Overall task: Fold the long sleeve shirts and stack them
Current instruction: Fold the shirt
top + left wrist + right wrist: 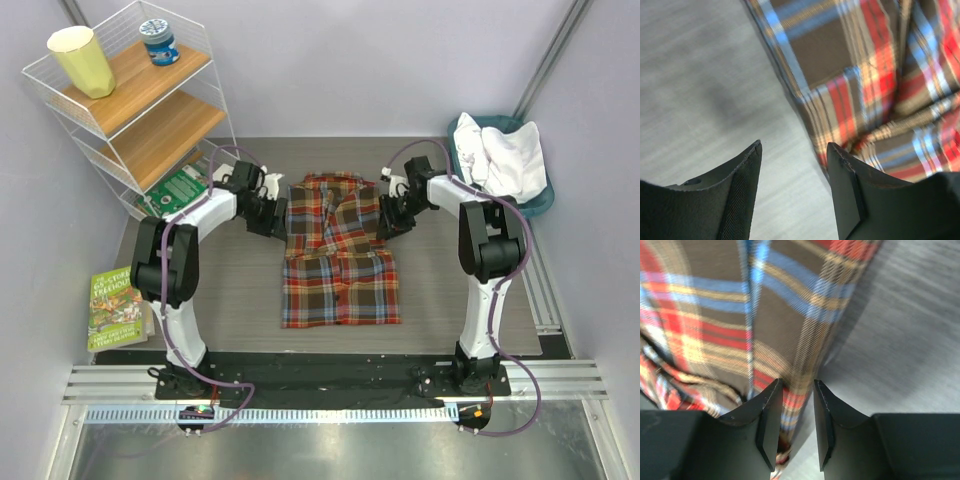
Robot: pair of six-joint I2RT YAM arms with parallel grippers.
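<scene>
— left gripper (792, 145) is spread wide, with nothing in it. its gap sits over bare table (700, 75), and the plaid shirt (860, 75) starts right at its inner finger, on the side toward the other arm.
— and the right gripper (797, 382)?
— drawn nearly together, only a slit showing. the shirt's edge runs into that slit, but i cannot tell whether it's truly nipped or just lying under the tips.
— so the cloth lies between the two of them.
— yes, each sits at a side edge, up toward the collar end. the shirt's long axis runs away from the arm bases, collar farthest and hem nearest, so the grippers face each other across its short width.
— which is nearer?
— about even, though the right one looks further onto the cloth. i'd guess the next fold wants both edges taken together.
— and the white shirt (505, 155)?
— heaped in the basket (537, 203), out past the right gripper and well apart from the left one.
</scene>
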